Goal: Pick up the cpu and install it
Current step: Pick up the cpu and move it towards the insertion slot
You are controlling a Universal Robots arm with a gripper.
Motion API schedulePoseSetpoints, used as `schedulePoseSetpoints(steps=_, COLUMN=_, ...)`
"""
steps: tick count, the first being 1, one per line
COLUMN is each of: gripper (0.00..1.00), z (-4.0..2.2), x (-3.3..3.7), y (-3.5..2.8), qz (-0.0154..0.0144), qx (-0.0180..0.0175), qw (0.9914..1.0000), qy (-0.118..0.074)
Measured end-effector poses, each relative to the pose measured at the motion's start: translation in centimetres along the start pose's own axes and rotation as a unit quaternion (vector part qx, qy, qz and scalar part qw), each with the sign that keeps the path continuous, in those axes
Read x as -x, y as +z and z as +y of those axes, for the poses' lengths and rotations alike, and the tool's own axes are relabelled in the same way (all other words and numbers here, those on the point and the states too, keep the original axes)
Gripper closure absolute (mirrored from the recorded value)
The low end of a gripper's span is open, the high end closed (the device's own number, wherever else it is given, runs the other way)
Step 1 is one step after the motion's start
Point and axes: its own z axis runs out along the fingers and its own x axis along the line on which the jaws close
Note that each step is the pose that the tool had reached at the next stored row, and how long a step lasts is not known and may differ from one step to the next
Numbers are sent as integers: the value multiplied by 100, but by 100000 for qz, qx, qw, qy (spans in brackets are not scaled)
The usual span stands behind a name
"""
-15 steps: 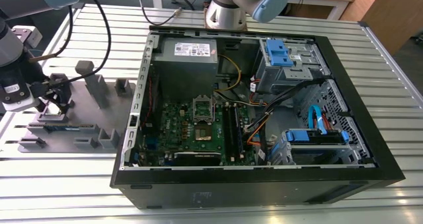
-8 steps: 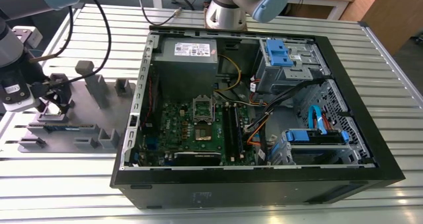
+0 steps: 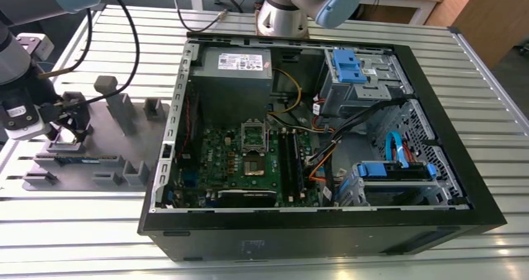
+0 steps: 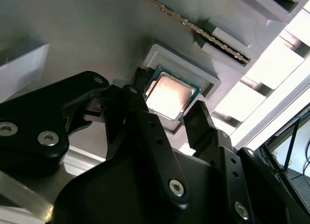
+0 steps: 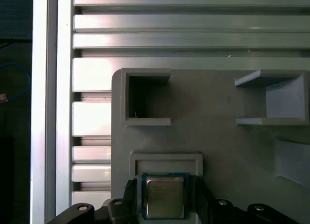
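The cpu, a small square chip with a dull silvery top and a green rim, lies in a shallow pocket of the grey fixture plate. In both wrist views my gripper has its two black fingers open on opposite sides of the chip, which still sits in the pocket. In the exterior view the gripper hangs over that plate at the view's left, outside the computer case. The motherboard's cpu socket lies inside the case, with its metal frame just behind it.
Upright grey posts rise from the fixture plate close to the gripper. A thin memory stick lies in a slot beside the chip's pocket. The case holds a power-supply box, blue drive bays and loose cables. Everything rests on a ribbed metal table.
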Motion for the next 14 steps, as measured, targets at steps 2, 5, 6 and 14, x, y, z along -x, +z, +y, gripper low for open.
schedulePoseSetpoints(steps=2, gripper=41, z=4, x=0, y=1, qz=11, qx=-7, qw=100000, qy=-2)
schedulePoseSetpoints(steps=5, gripper=41, z=11, x=0, y=5, qz=9, qx=-6, qw=100000, qy=3)
schedulePoseSetpoints(steps=6, gripper=41, z=13, x=0, y=6, qz=9, qx=-7, qw=100000, qy=0)
schedulePoseSetpoints(steps=14, gripper=41, z=21, x=0, y=-1, qz=11, qx=-10, qw=100000, qy=-2)
